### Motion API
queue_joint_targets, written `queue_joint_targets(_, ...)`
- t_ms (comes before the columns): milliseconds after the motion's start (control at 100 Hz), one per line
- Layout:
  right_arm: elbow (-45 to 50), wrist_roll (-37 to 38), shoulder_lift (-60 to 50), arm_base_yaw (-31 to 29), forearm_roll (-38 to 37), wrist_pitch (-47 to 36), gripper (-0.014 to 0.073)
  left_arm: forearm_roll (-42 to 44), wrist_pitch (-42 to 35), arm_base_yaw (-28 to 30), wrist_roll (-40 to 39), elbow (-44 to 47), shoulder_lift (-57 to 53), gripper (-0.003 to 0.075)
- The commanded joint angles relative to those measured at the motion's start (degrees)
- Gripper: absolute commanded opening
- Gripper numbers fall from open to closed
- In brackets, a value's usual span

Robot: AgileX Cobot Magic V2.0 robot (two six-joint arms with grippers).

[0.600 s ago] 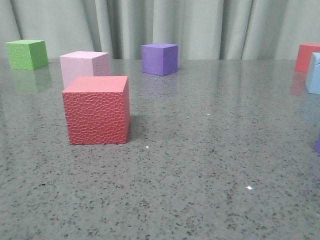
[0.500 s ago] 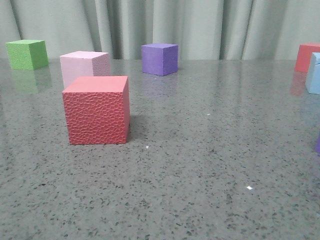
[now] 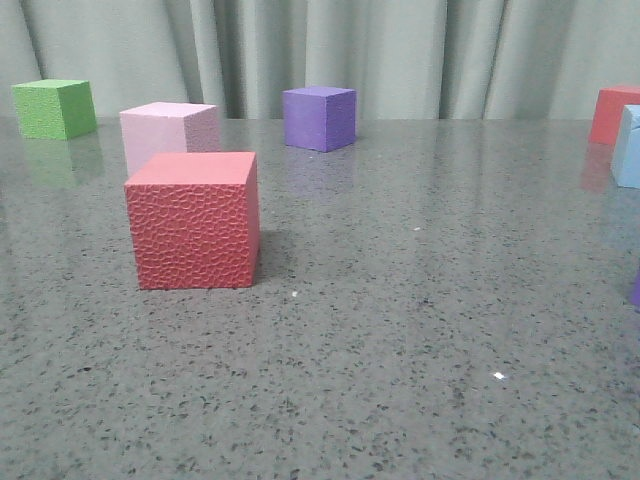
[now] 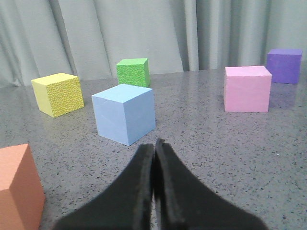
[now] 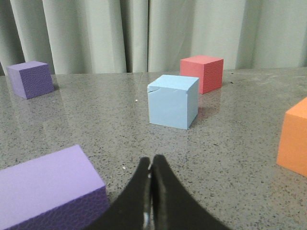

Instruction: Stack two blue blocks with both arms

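One blue block [image 4: 124, 113] sits on the grey table just beyond my left gripper [image 4: 154, 143], which is shut and holds nothing. The other blue block [image 5: 172, 100], with a small crack near a top edge, stands a short way ahead of my right gripper [image 5: 150, 163], also shut and empty. In the front view only a sliver of a blue block [image 3: 628, 146] shows at the right edge. Neither gripper appears in the front view.
Red cube [image 3: 194, 219] stands left of centre, with pink cube [image 3: 167, 133], green cube [image 3: 54, 108] and purple cube [image 3: 319, 117] behind. A purple cube [image 5: 45, 191] lies close beside the right gripper. Orange cube [image 4: 17, 187] and yellow cube [image 4: 58, 94] are near the left gripper.
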Motion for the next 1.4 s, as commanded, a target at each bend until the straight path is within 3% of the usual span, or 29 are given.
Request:
queue_joint_targets(0, -1.0, -0.3, -1.4, -0.4, -0.7, -4.8, -0.0069, 0.1, -4.6, -0.5, -0.6, 2.4, -1.8, -0.0019)
queue_joint_targets(260, -1.0, -0.3, -1.4, -0.4, -0.7, -4.9, -0.0069, 0.1, -4.6, -0.5, -0.6, 2.4, -1.8, -0.0019)
queue_joint_targets(510, -1.3, -0.3, -1.4, -0.4, -0.6, -10.4, -0.0069, -0.6, -6.7, -0.5, -0.6, 2.0, -1.8, -0.0019)
queue_joint_targets(680, -5.2, -0.3, -1.3, -0.4, -0.6, -5.1, -0.0069, -4.6, -5.3, -0.5, -0.6, -2.1, -1.4, -0.0019)
queue_joint_targets(900, -16.2, -0.3, 1.1, -0.4, -0.2, 9.4, -0.0069, -7.6, 5.5, -0.5, -0.6, -13.9, 5.3, -0.0019)
queue_joint_targets(1090, -26.1, -0.3, 6.9, -0.4, 7.1, 20.1, -0.0069, -8.2, 16.5, -0.5, -0.6, -27.1, 15.3, -0.0019)
queue_joint_targets(1390, -41.4, -0.3, 20.3, -0.4, 8.4, 37.9, -0.0069, -9.9, 42.8, -0.5, -0.6, -49.1, 32.1, -0.0019)
